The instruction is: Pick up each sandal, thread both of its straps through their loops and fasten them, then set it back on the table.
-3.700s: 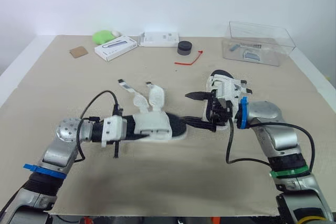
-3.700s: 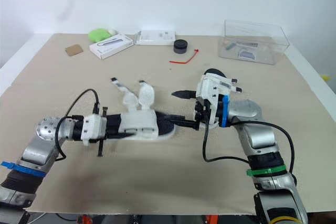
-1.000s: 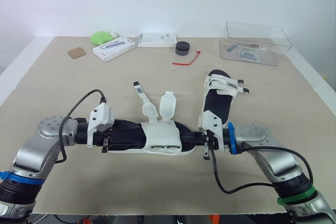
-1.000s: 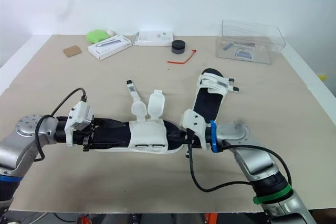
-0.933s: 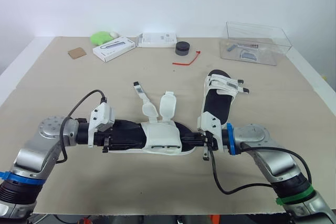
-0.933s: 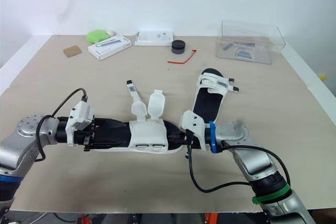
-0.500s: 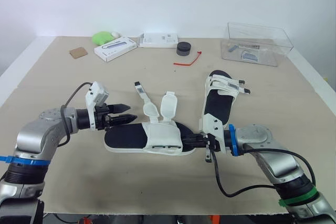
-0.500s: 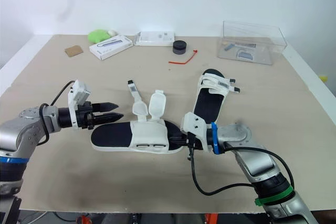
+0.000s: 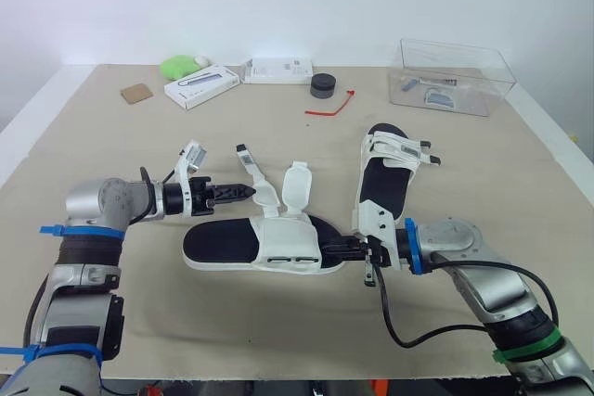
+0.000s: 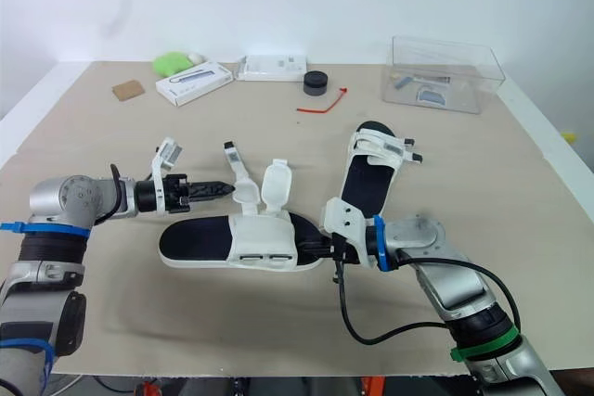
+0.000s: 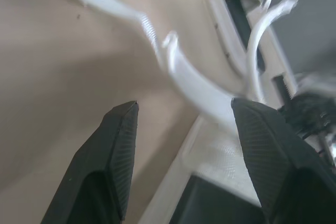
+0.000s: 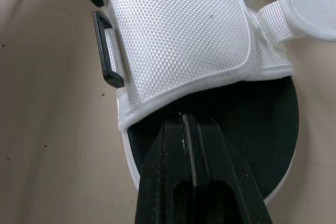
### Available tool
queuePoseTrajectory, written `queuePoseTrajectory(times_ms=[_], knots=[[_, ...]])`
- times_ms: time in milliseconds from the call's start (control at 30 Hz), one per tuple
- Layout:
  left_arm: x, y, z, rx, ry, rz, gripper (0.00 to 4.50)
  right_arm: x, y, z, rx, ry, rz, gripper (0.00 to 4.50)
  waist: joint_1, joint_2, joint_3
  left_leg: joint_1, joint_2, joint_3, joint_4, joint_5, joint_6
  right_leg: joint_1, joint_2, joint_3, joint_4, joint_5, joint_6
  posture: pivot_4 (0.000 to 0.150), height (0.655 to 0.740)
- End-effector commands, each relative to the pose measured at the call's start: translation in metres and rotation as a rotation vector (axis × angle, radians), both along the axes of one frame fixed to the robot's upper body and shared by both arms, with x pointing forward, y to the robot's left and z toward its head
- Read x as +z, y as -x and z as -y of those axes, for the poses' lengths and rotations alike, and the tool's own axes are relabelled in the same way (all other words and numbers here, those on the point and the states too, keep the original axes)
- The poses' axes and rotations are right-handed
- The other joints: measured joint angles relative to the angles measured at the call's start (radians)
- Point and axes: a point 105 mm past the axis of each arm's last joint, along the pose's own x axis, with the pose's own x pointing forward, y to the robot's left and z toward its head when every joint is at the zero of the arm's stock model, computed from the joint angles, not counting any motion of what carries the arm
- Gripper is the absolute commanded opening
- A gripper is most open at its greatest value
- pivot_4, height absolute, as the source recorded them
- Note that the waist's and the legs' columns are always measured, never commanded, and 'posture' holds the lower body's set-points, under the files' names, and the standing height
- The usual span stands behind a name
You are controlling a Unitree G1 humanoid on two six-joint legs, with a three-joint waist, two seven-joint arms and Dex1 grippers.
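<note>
An unfastened sandal (image 9: 255,248), white upper on a black sole, lies flat on the table (image 9: 111,146) in front of me. Both of its straps stand open on the far side: a long one (image 9: 252,173) and a wide flap (image 9: 297,183). My left gripper (image 9: 249,191) is open and points at the long strap (image 11: 194,85), which lies just beyond its fingertips, untouched. My right gripper (image 12: 191,121) is shut, its tips resting on the black footbed at the toe end under the upper's edge. A second sandal (image 9: 385,178) lies to the right with its straps across it.
Along the far edge sit a clear plastic box (image 9: 455,76), two white boxes (image 9: 202,85) (image 9: 278,70), a green object (image 9: 181,65), a black round piece (image 9: 323,85), a red tie (image 9: 334,104) and a brown card (image 9: 137,93).
My left gripper has come off the sandal's heel, drawn back, then moved to the far side up to the long strap. The sandal has shifted a little, and the right gripper has come down and shut at its toe.
</note>
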Motion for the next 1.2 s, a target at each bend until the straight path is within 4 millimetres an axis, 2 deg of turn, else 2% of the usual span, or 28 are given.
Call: queuePoseTrajectory(times_ms=[33, 233, 467, 733, 867, 967, 1000, 1067, 1133, 1200], knots=[[0.014, -0.007, 0.002, 0.014, 0.074, -0.002, 2.91, 0.009, 0.001, 0.001, 0.009, -0.002, 0.042, 0.10, 0.000, 0.000, 0.000, 0.000, 0.000, 0.000, 0.000, 0.000, 0.000, 0.000, 0.000, 0.000, 0.000, 0.000, 0.000, 0.150, 0.7400], [0.004, -0.032, 0.012, 0.120, 0.157, -0.084, 2.91, 0.010, 0.002, -0.002, 0.011, -0.003, 0.050, 0.10, 0.000, 0.000, 0.000, 0.000, -0.001, 0.000, 0.000, 0.001, -0.001, 0.000, -0.001, 0.000, 0.000, 0.000, 0.000, 0.150, 0.7400], [0.003, -0.045, 0.027, 0.144, 0.197, -0.110, 2.91, 0.010, 0.002, -0.002, 0.014, 0.002, 0.055, 0.10, 0.000, 0.000, 0.000, 0.000, -0.002, 0.000, 0.000, 0.001, -0.002, 0.000, -0.001, 0.000, 0.000, 0.000, 0.000, 0.150, 0.7400], [-0.001, -0.066, 0.017, 0.270, 0.167, -0.069, 2.91, 0.011, 0.002, -0.004, 0.019, 0.000, 0.055, 0.10, 0.000, 0.000, 0.000, 0.000, -0.003, 0.000, 0.000, 0.001, -0.002, 0.000, -0.001, 0.000, 0.000, 0.001, 0.001, 0.150, 0.7400], [0.001, -0.069, 0.023, 0.263, 0.180, -0.041, 2.91, 0.010, 0.002, -0.004, 0.019, 0.003, 0.056, 0.10, 0.000, -0.001, 0.000, 0.000, -0.003, 0.000, 0.000, 0.001, -0.002, 0.000, -0.001, 0.000, 0.000, 0.001, 0.001, 0.150, 0.7400], [0.000, -0.068, 0.028, 0.244, 0.170, -0.025, 1.71, 0.010, 0.002, -0.003, 0.019, 0.007, 0.056, 0.00, 0.000, -0.001, 0.000, 0.000, -0.003, 0.000, 0.000, 0.001, -0.002, 0.000, -0.001, 0.000, 0.000, 0.001, 0.001, 0.150, 0.7400], [0.000, -0.068, 0.029, 0.236, 0.174, -0.023, 1.48, 0.010, 0.002, -0.003, 0.019, 0.008, 0.056, 0.00, 0.000, -0.001, 0.000, 0.000, -0.003, 0.000, 0.000, 0.001, -0.002, 0.000, -0.001, 0.000, 0.000, 0.001, 0.001, 0.150, 0.7400], [0.002, -0.067, 0.030, 0.218, 0.171, -0.005, 0.43, 0.010, 0.003, -0.003, 0.020, 0.011, 0.055, 0.00, 0.000, -0.001, 0.000, -0.001, -0.003, 0.000, 0.000, 0.001, -0.002, 0.000, -0.001, 0.000, 0.000, 0.001, 0.001, 0.150, 0.7400], [0.003, -0.065, 0.032, 0.186, 0.144, 0.029, 0.10, 0.009, 0.004, -0.003, 0.021, 0.013, 0.053, 0.00, 0.000, -0.001, 0.000, -0.001, -0.003, 0.000, 0.000, 0.001, -0.002, 0.000, -0.001, 0.000, 0.000, 0.001, 0.001, 0.150, 0.7400], [0.008, -0.065, 0.032, 0.152, 0.106, 0.106, 0.10, 0.009, 0.004, -0.003, 0.024, 0.015, 0.050, 0.00, 0.000, -0.001, 0.000, -0.001, -0.003, 0.000, 0.000, 0.001, -0.002, 0.000, -0.001, 0.000, 0.000, 0.001, 0.001, 0.150, 0.7400]])
